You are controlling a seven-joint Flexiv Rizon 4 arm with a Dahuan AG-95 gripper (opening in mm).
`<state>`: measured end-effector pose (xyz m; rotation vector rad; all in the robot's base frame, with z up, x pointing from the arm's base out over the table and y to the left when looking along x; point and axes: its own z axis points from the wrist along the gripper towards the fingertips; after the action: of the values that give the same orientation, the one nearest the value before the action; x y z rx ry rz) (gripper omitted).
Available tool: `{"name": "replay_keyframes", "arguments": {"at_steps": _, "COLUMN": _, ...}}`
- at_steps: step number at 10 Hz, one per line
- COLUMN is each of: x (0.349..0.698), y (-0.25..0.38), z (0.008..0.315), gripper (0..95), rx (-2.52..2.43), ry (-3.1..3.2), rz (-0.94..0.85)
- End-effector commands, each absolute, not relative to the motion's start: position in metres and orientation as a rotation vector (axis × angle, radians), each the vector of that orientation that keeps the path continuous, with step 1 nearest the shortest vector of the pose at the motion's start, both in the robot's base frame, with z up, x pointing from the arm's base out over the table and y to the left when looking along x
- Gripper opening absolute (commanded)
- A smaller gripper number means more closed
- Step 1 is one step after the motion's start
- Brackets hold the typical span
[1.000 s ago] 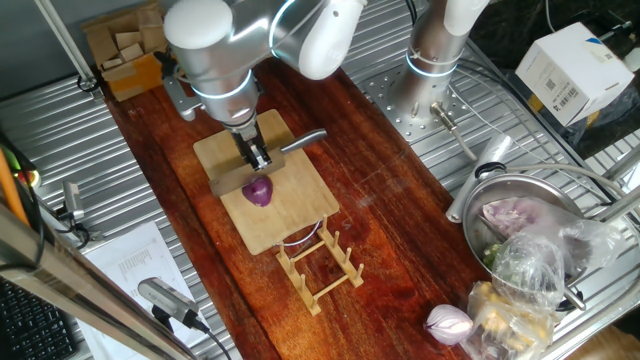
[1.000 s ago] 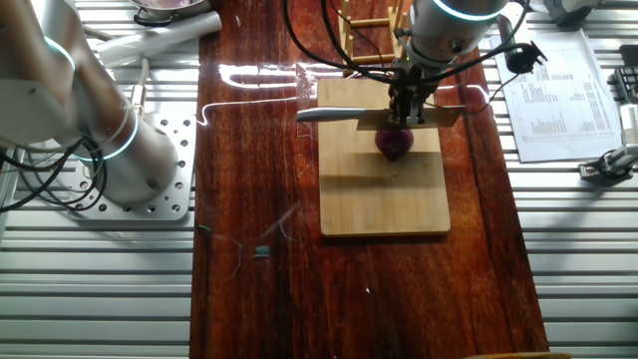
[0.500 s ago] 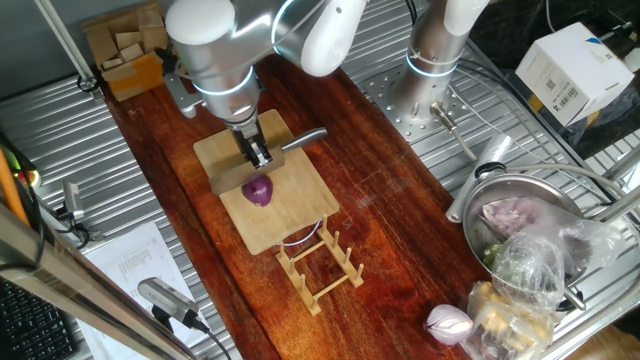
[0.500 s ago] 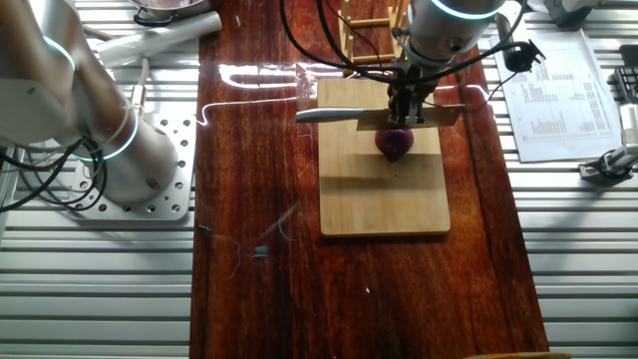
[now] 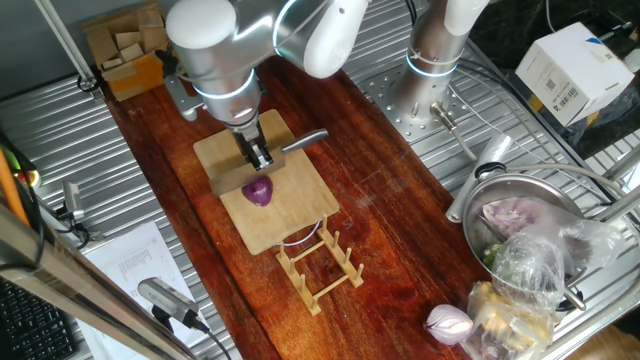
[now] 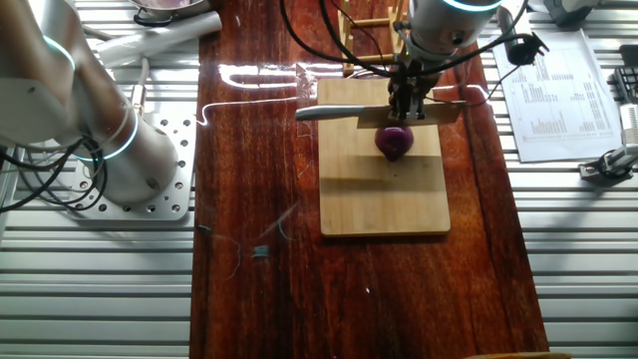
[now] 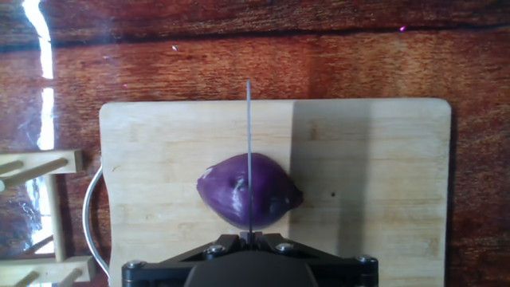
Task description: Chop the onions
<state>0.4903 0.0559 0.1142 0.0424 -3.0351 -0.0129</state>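
1. Taking the cutting board [image 5: 268, 190] as the landmark and reading one fixed view from left to right: the knife [image 5: 262, 166] lies across the board's far half, its blade reaching toward the board's left edge and its grey handle sticking out past the right edge.
2. The hand [image 5: 258, 157] comes straight down over the middle of the board, its fingers clamped together on the spine of the knife.
3. The onion [image 5: 259, 190] sits near the board's centre, directly under the blade. In the hand view the blade edge runs as a thin line across the onion's [image 7: 249, 192] middle; whether steel is touching skin, I cannot tell.
4. Handling, as a judgement: the onion is small, round and glossy, so it is likely light, firm and slippery, and could roll or skid under a blade that lands off-centre. Nothing steadies it, so the safest contact is the blade pressed straight down on its crown.
5. A wooden rack [image 5: 318, 265] stands just beyond the board's near edge.
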Motion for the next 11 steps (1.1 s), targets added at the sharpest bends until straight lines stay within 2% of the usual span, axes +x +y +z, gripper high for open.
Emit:
{"name": "replay_keyframes", "arguments": {"at_steps": 1, "x": 0.490, "y": 0.056, "z": 0.116, "gripper": 0.0, "rx": 0.045, "ry": -3.033, "rz": -0.006}}
{"name": "replay_keyframes", "arguments": {"at_steps": 7, "x": 0.487, "y": 0.053, "z": 0.111, "gripper": 0.0, "rx": 0.042, "ry": -3.039, "rz": -0.006}}
{"name": "replay_keyframes", "arguments": {"at_steps": 9, "x": 0.487, "y": 0.054, "z": 0.100, "gripper": 0.0, "rx": 0.045, "ry": -3.048, "rz": -0.009}}
{"name": "replay_keyframes", "arguments": {"at_steps": 10, "x": 0.487, "y": 0.054, "z": 0.079, "gripper": 0.0, "rx": 0.043, "ry": -3.066, "rz": -0.009}}
{"name": "replay_keyframes", "arguments": {"at_steps": 11, "x": 0.486, "y": 0.054, "z": 0.076, "gripper": 0.0, "rx": 0.051, "ry": -3.065, "rz": -0.001}}
